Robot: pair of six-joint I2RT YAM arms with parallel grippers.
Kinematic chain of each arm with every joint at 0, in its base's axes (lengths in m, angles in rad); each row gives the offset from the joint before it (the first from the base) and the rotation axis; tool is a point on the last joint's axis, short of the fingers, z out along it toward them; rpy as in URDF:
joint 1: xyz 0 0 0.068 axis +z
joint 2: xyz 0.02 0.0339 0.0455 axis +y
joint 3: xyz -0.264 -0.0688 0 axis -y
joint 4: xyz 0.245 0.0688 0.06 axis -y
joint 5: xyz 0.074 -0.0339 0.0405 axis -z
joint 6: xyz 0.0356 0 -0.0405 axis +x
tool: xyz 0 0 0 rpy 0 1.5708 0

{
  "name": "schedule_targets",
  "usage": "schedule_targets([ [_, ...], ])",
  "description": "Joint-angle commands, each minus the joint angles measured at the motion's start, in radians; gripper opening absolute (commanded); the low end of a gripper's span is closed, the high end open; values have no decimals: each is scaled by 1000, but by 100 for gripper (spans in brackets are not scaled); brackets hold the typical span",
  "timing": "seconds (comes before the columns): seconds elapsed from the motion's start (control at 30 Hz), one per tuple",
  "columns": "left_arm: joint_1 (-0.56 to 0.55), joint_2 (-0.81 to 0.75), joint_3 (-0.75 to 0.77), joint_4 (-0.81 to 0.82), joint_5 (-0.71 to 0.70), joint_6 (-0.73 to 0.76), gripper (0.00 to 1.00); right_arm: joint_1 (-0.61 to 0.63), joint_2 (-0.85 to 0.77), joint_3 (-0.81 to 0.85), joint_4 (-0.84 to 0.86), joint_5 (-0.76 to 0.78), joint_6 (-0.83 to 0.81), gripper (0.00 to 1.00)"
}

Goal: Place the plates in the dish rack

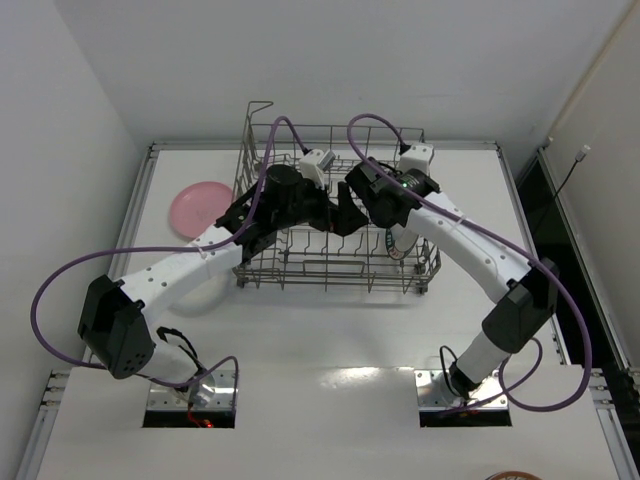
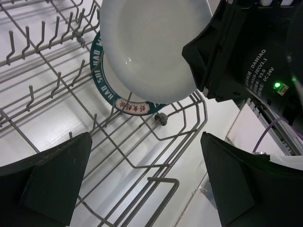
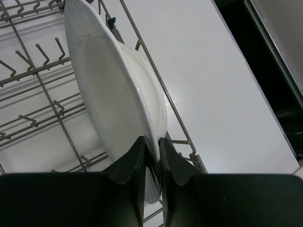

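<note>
A white plate (image 3: 113,90) stands on its edge over the right end of the rack (image 1: 330,265). The right gripper (image 3: 151,142) pinches its rim, with one finger on each face. I cannot tell if the plate's far edge sits on the wires.

Seen from the left wrist, the white plate (image 2: 147,47) is at 12 o'clock. Just behind it is the patterned plate (image 2: 102,82). Its teal rim with red marks peeks out at 7 o'clock of the white plate. I cannot tell if the two plates touch. From above, the patterned plate (image 1: 400,245) stands inside the rack, near its 4 o'clock corner.

The left gripper (image 2: 147,142) is spread wide and holds nothing. It hangs over the middle of the rack and faces the white plate. The rack's wires show between its two fingers.

The pink plate (image 1: 200,208) lies flat on the table (image 1: 330,330), at 9 o'clock of the rack and close beside it.

From above, both arms reach up from 6 o'clock and meet over the rack. The left arm comes in from 8 o'clock and the right arm from 4 o'clock.
</note>
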Motion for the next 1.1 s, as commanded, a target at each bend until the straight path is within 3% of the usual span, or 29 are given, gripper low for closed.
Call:
schedule_targets([
  [0.0,0,7,24,47,-41,-13,100,42,-24,-44,80,51,-20,0],
  [0.47,0,-2,33,38,-51,-4,100,62,68,-182,282,-135,-83,1],
  [0.53,0,-2,33,38,-51,-4,100,73,77,-193,295,-147,-73,15],
  [0.63,0,-2,33,38,-51,-4,100,82,86,-214,307,-170,-73,19],
  [0.77,0,-2,33,38,-51,5,100,105,95,-215,316,-190,-83,33],
  [0.8,0,-2,33,27,-51,5,100,105,95,-215,316,-190,-83,41],
  [1.07,0,7,54,-7,-150,68,100,150,6,-245,321,-200,-72,81],
])
